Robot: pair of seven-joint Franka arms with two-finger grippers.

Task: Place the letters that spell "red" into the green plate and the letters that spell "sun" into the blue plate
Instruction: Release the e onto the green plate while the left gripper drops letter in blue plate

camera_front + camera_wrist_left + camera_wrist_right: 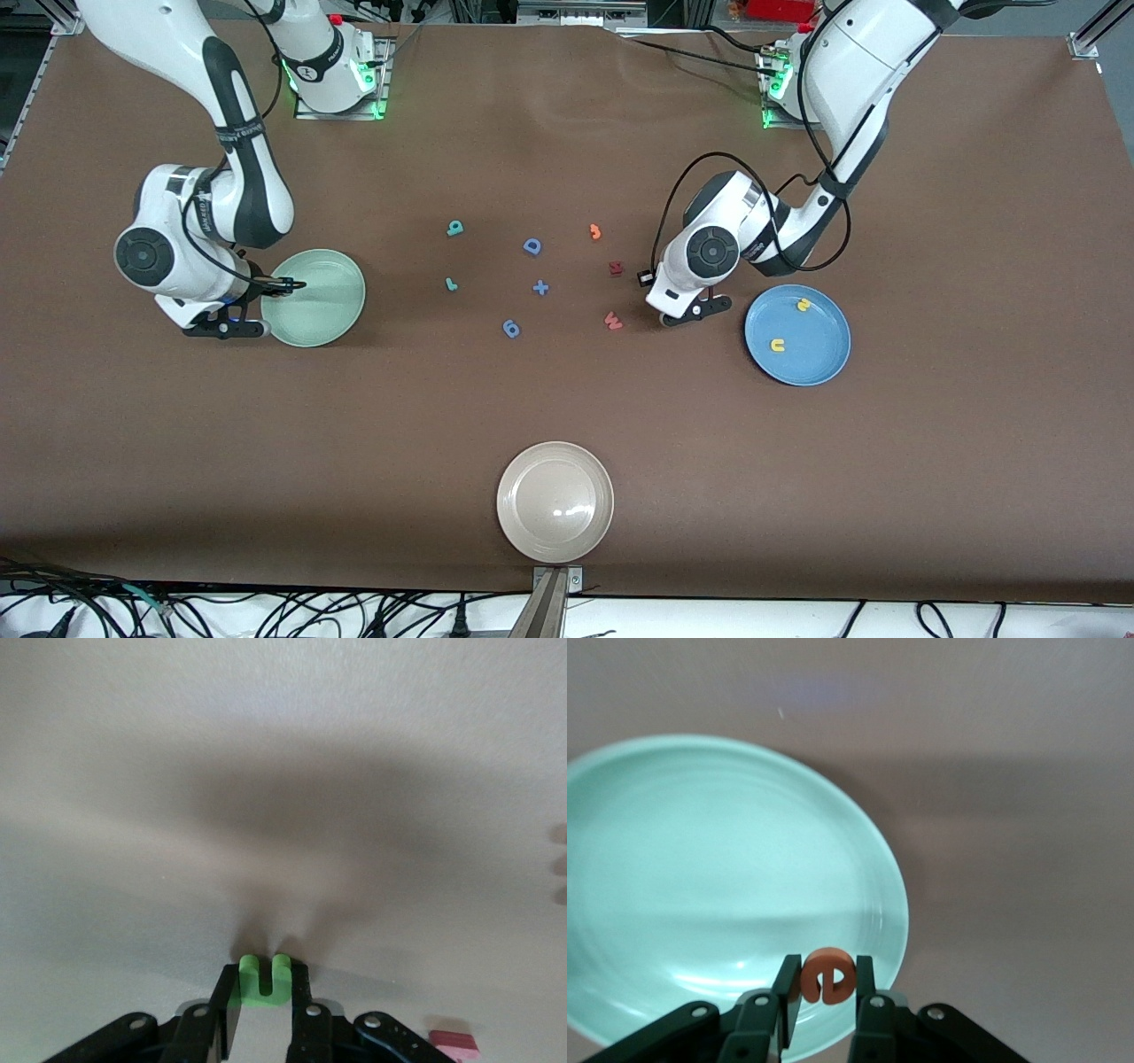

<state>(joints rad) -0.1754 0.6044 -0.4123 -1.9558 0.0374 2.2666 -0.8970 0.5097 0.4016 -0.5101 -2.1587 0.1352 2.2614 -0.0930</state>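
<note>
My left gripper (264,985) is shut on the green "n" (264,979), low at the table beside the blue plate (819,363), on the side toward the right arm. That plate holds the yellow "s" (803,305) and yellow "u" (778,346). My right gripper (827,983) is shut on the orange "e" (827,976). It hangs over the rim of the green plate (700,868), which holds nothing; in the front view this plate (328,306) lies at the right arm's end. The teal "d" (454,229) and teal "r" (451,284) lie on the table between the plates.
Loose in the middle lie a blue "D" (532,246), a blue plus (540,287), a blue "6" piece (511,329), an orange "3" piece (595,232) and two dark red letters (617,268) (613,321). A beige plate (555,532) sits near the front edge.
</note>
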